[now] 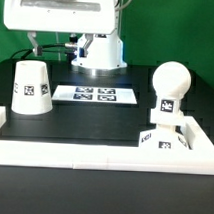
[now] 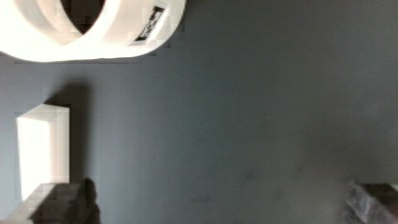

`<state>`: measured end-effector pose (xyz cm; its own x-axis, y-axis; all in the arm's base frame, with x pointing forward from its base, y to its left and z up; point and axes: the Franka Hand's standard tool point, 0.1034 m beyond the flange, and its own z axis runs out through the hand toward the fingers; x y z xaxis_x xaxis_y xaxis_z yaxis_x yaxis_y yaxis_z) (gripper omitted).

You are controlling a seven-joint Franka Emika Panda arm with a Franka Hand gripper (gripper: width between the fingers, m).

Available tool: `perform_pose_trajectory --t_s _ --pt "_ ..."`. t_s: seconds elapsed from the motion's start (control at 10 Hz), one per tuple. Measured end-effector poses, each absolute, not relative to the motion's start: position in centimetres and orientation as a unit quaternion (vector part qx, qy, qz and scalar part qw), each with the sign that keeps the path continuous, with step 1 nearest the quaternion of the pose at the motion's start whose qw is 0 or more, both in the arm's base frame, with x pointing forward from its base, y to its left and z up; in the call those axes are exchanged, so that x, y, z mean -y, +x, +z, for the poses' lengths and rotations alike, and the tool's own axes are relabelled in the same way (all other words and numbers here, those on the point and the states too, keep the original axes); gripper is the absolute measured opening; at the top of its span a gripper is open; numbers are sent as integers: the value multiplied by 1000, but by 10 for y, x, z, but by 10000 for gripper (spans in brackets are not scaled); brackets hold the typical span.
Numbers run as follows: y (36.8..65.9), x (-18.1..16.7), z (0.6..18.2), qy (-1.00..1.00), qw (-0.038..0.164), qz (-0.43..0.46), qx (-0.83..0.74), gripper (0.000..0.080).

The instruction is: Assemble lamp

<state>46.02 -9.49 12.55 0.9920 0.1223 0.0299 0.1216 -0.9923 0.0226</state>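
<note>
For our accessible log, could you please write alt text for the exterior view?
A white ball bulb sits on a blocky lamp base at the exterior view's right; the cone shade stands apart at its left, the marker board between.

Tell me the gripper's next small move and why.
Probably move toward the shade and descend over it. The bulb seems already seated on the base by the white wall, while the shade stands apart beside the marker board. The gripper is open, holding nothing, over bare table.
</note>
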Motion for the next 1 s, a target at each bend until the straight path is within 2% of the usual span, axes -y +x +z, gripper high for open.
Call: perform_pose_trajectory --t_s 0.2,0.4,0.6,1.0 --pt "458 99 124 998 9 14 -68 698" --pt "437 110 114 997 10 12 -82 698" --pt "422 122 110 997 5 3 -76 698" --pt "416 129 106 998 5 -3 -67 698"
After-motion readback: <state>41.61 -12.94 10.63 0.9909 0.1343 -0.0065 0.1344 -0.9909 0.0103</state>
